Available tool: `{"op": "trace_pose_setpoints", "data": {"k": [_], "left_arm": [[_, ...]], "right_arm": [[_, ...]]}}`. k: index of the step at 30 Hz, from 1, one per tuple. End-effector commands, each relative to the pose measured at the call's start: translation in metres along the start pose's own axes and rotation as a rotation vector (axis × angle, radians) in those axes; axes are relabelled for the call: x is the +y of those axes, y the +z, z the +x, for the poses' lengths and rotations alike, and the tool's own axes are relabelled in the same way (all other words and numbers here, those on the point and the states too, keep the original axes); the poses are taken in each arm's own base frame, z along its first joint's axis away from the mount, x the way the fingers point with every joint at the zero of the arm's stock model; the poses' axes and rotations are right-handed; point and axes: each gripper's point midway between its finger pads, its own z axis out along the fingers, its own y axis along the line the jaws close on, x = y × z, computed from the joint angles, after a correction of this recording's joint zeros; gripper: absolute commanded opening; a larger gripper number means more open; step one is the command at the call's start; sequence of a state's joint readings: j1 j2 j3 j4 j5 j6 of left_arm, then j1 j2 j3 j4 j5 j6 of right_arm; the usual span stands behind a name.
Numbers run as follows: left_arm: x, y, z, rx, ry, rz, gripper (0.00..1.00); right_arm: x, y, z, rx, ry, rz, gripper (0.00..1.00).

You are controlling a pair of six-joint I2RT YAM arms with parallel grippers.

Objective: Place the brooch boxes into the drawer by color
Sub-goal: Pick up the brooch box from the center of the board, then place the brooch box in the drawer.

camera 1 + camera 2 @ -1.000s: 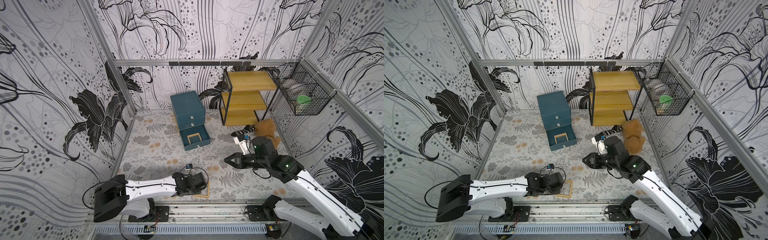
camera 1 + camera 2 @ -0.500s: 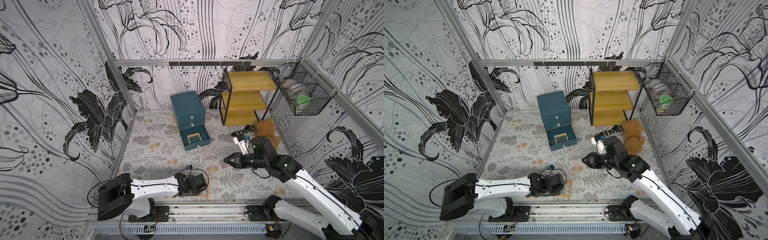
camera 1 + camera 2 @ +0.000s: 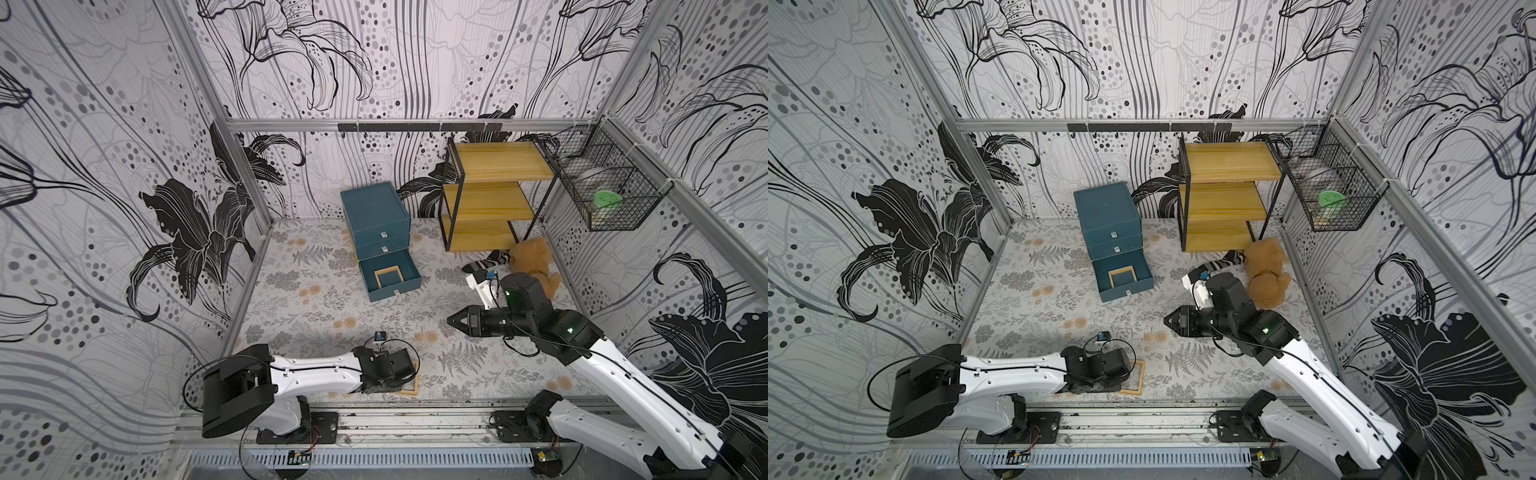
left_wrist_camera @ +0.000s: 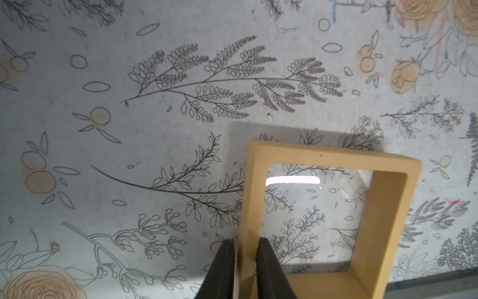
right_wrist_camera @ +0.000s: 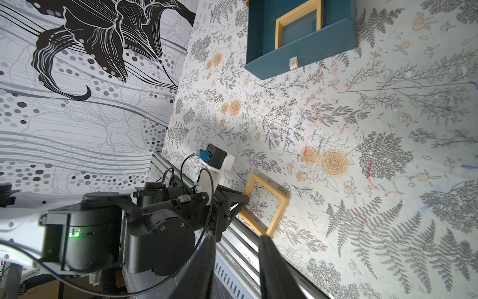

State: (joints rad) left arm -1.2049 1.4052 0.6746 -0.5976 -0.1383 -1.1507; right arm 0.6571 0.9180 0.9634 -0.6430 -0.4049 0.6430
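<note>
A yellow-tan brooch box [image 4: 328, 158] lies flat on the floral mat by the front rail, also visible in both top views [image 3: 415, 379] [image 3: 1139, 379] and the right wrist view [image 5: 270, 187]. My left gripper [image 4: 245, 240] points down at it, shut on one side bar of its frame; in the top views the wrist hides the jaws. The bottom drawer [image 3: 395, 291] [image 3: 1127, 291] [image 5: 323, 57] of the teal chest stands pulled out with another yellow-tan brooch box [image 3: 388, 270] [image 3: 1122, 271] [image 5: 278, 33] inside. My right gripper [image 3: 451, 321] [image 3: 1166, 321] [image 5: 238, 236] hovers open and empty at mid-right.
The teal chest [image 3: 374, 208] has its two upper drawers shut. A yellow shelf rack [image 3: 494, 166] stands at the back right, with a brown teddy bear [image 3: 534, 259] and a striped cloth [image 3: 486, 262] in front. A wire basket [image 3: 606, 195] hangs on the right wall.
My left gripper's jaws have closed in on the side bar of the yellow-tan box near the front rail. The right arm has not moved.
</note>
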Motion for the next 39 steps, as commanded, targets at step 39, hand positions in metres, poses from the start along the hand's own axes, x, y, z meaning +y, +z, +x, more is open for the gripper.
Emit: {"op": "trace_pose_setpoints", "data": {"k": [39], "left_arm": [[-0.008,-0.065,-0.236,-0.199,-0.205,-0.186,0.00]], "right_arm": [[0.005,0.000,-0.040,-0.125,-0.006,0.055,0.32]]}}
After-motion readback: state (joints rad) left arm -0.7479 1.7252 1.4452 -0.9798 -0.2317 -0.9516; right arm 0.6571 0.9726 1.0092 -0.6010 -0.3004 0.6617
